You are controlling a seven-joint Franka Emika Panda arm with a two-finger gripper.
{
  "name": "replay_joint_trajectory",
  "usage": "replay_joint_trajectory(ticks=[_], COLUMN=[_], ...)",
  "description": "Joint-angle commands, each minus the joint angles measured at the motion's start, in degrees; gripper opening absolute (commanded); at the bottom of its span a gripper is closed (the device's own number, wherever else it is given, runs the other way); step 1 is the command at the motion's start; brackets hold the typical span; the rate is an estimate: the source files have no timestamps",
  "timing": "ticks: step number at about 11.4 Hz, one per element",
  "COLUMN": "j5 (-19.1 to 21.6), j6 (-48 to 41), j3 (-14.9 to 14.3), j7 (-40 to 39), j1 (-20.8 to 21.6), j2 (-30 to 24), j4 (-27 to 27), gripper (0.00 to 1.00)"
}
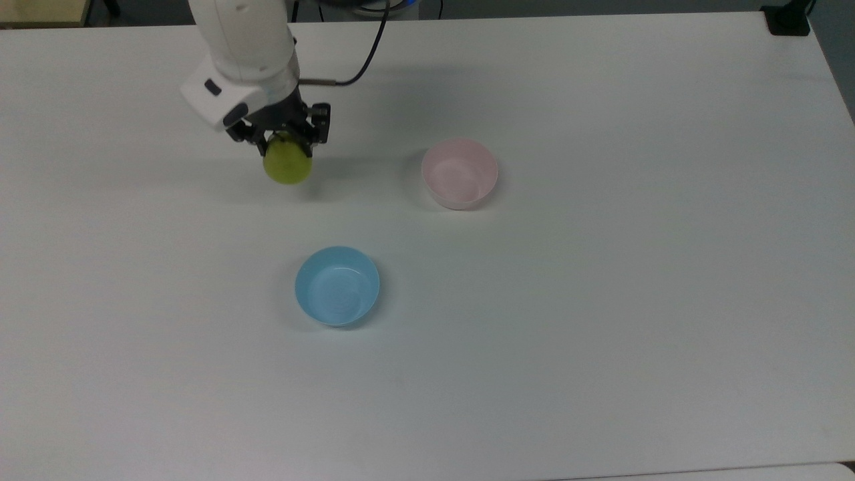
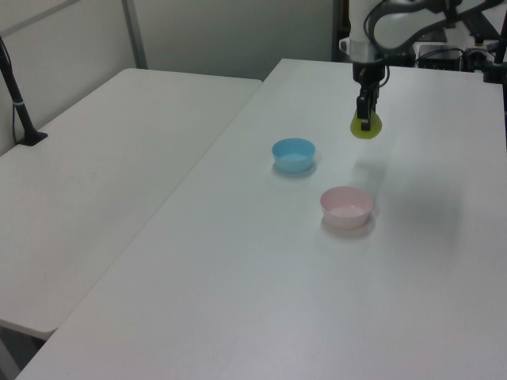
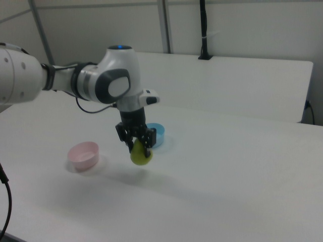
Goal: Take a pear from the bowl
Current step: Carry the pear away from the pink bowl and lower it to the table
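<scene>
The yellow-green pear (image 1: 288,165) (image 2: 367,128) (image 3: 141,155) hangs above the white table, held by my gripper (image 1: 286,142) (image 2: 365,120) (image 3: 137,144), which is shut on its upper part. The pale pink bowl (image 1: 459,173) (image 2: 346,207) (image 3: 83,155) stands empty on the table, well to the top view's right of the pear. In the right view the pear floats clear of the surface, between the pink bowl and the blue one.
A light blue bowl (image 1: 337,285) (image 2: 294,153) (image 3: 156,134) sits empty nearer the top view's lower middle. A second white table (image 2: 103,142) adjoins on the left view's left. A black post (image 3: 203,30) stands at the far table edge in the right view.
</scene>
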Motion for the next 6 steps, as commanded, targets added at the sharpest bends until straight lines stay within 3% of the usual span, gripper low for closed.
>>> replay_joint_trajectory(ticks=[1, 4, 5, 6], j5=[-1.6, -1.7, -1.7, -1.7], j6=[5.2, 8.1, 8.3, 8.2], j3=[0.0, 0.0, 0.0, 0.0], j7=[-0.7, -0.7, -0.7, -0.7], j1=[-0.6, -1.0, -1.0, -1.1], j2=[3.7, 4.5, 4.8, 4.7], j4=[-1.0, -2.5, -2.6, -2.6], gripper=[0.43, 0.46, 0.52, 0.66])
